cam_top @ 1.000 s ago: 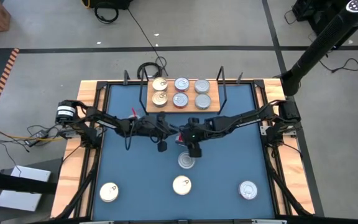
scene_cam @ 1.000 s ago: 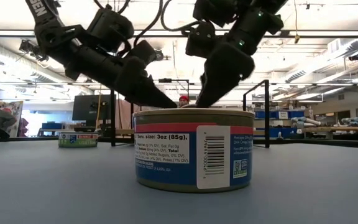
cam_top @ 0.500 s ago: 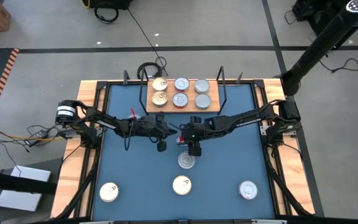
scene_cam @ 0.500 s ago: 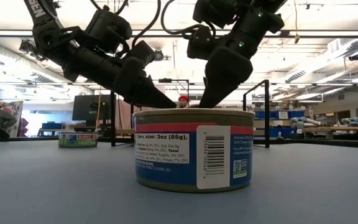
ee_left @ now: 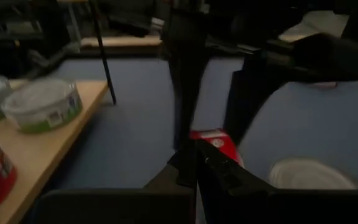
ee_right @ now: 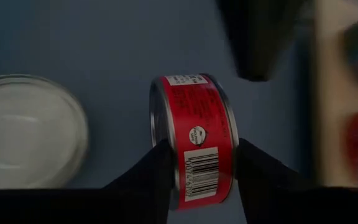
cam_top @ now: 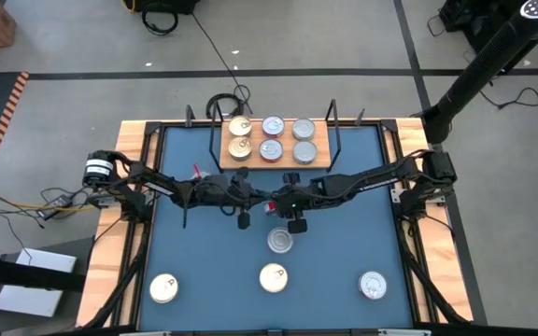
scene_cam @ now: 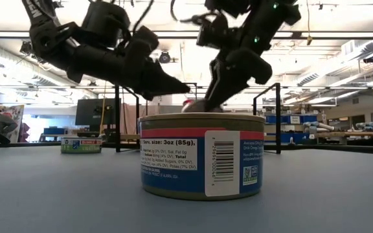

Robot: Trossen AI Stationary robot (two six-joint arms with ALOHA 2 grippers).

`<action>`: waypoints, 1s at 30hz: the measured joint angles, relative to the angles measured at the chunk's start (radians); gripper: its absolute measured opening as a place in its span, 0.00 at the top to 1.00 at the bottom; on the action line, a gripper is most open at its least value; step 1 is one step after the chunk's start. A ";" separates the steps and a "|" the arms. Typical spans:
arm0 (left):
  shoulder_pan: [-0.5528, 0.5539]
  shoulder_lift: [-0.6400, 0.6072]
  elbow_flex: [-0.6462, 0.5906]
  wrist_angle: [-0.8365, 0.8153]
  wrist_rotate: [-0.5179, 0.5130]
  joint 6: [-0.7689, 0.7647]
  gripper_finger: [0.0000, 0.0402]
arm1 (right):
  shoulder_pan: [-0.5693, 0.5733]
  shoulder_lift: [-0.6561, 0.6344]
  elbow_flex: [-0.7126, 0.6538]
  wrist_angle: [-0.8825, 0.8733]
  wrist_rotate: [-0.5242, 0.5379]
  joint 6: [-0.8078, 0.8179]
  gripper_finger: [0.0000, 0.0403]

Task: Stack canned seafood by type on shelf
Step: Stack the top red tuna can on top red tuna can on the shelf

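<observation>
My right gripper [cam_top: 284,203] is shut on a red-sided can [ee_right: 194,140] above the table's middle, just near of the shelf [cam_top: 288,164], a light-wood board with black wire ends. Several cans stand on the board in pairs. My left gripper [cam_top: 258,198] is shut, and in the left wrist view its tip [ee_left: 194,163] points at the red can [ee_left: 215,140] from the table's left. A silver-topped can [cam_top: 279,241] stands on the blue table right below and near of both grippers. My right gripper pinches the red can between its two fingers, one on each flat end [ee_right: 166,163]. The can's red side wall with the barcode faces the wrist camera. The can is lifted clear of the table, turned on its edge. My left gripper: I cannot tell whether its tip touches the can.
Two gold-topped cans [cam_top: 272,277] [cam_top: 163,287] and a silver-topped one [cam_top: 373,285] stand near the table's near edge. The nearest can [scene_cam: 201,155], with a blue label, fills the middle of the low view. A green-labelled can [scene_cam: 81,145] shows farther back.
Both grippers have risen a little and gone slightly toward the shelf. My left gripper has tipped a little closer to level. The red can has come up with my right gripper and now shows above the front can in the low view.
</observation>
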 joint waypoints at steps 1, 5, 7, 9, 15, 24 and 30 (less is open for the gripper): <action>-0.003 0.000 -0.011 0.037 0.000 -0.001 0.97 | 0.000 -0.014 0.000 -0.003 0.026 -0.015 0.65; -0.008 -0.021 -0.085 0.203 0.002 -0.045 0.97 | -0.017 -0.063 0.000 0.001 0.143 -0.083 0.65; -0.007 -0.041 -0.132 0.273 -0.001 -0.056 0.97 | -0.035 -0.085 0.000 0.017 0.222 -0.136 0.64; -0.006 -0.057 -0.165 0.302 -0.013 -0.074 0.97 | -0.064 -0.100 0.000 0.049 0.286 -0.198 0.64; -0.007 -0.075 -0.218 0.315 -0.029 -0.079 0.97 | -0.197 -0.089 0.000 0.214 0.310 -0.383 0.64; -0.007 -0.074 -0.218 0.307 -0.036 -0.073 0.97 | -0.378 0.015 0.000 0.484 0.143 -0.717 0.64; -0.007 -0.074 -0.218 0.309 -0.038 -0.072 0.97 | -0.457 0.098 -0.001 0.593 0.142 -0.870 0.64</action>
